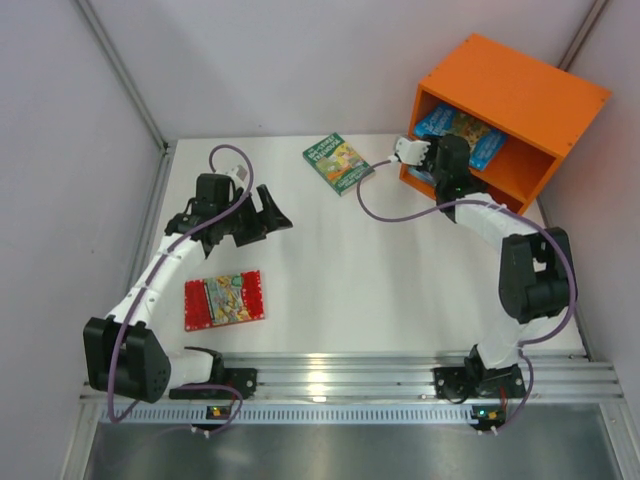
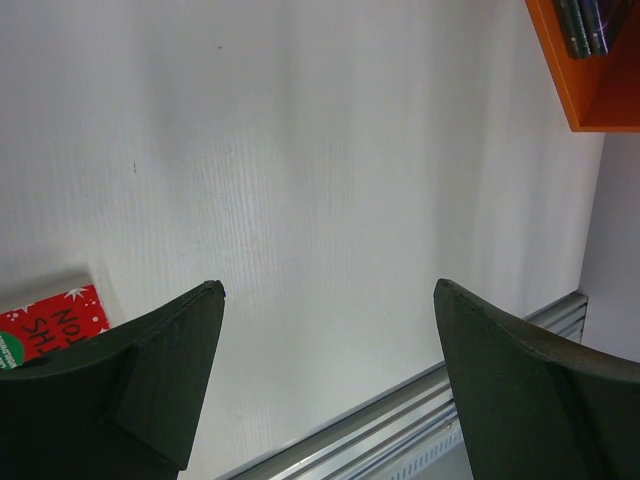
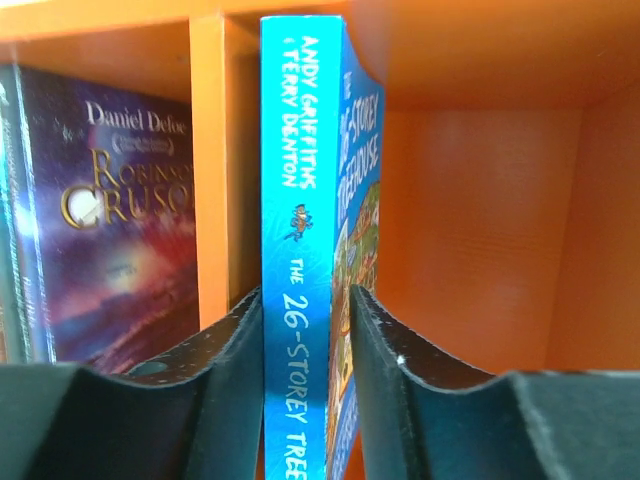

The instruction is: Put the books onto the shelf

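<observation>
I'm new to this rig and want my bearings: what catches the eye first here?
The bright orange shelf at the far right corner of the table stands out most. In one of its compartments a bright blue book stands between the fingers of the right gripper. A green book and a red book lie flat on the white tabletop.

A plain white surface (image 1: 400, 270) has a ribbed aluminium rail (image 1: 340, 375) along its near edge. Pale walls (image 1: 300, 60) stand around it, with grey metal posts (image 1: 120, 70) in the corners.
</observation>
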Tool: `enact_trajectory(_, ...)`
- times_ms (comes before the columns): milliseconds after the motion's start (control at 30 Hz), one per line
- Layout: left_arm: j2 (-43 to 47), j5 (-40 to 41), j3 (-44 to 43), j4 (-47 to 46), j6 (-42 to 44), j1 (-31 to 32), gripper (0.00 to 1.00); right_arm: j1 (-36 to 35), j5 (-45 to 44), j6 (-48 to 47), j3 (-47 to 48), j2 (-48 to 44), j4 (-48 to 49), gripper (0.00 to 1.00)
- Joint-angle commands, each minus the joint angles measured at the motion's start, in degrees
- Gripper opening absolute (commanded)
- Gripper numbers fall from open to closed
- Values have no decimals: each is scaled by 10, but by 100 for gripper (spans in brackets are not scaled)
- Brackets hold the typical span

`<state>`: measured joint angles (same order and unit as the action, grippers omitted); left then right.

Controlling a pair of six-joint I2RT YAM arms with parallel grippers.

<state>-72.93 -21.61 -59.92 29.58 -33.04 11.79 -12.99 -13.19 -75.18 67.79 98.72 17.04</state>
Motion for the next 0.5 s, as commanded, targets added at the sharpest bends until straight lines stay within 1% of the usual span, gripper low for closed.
enact_trajectory(0, 0, -10, -13, -25, 1, -1, 91, 1, 47, 45, 28, -36, -16, 39)
enact_trajectory(67, 0, -13, -10, -27, -1, -1, 91, 1, 56, 53, 30, -48, -38, 46)
enact_trajectory(233, 5, -17, -6, -27, -2, -1, 90, 1, 64, 65, 42, -58, -74, 47)
enact_trajectory(333, 12, -14, -1, -27, -1, -1, 90, 3, 71, 76, 55, -65, -109, 49)
enact_trajectory(467, 13, -17, 3, -26, -2, -1, 90, 3, 89, 96, 72, -76, -168, 57)
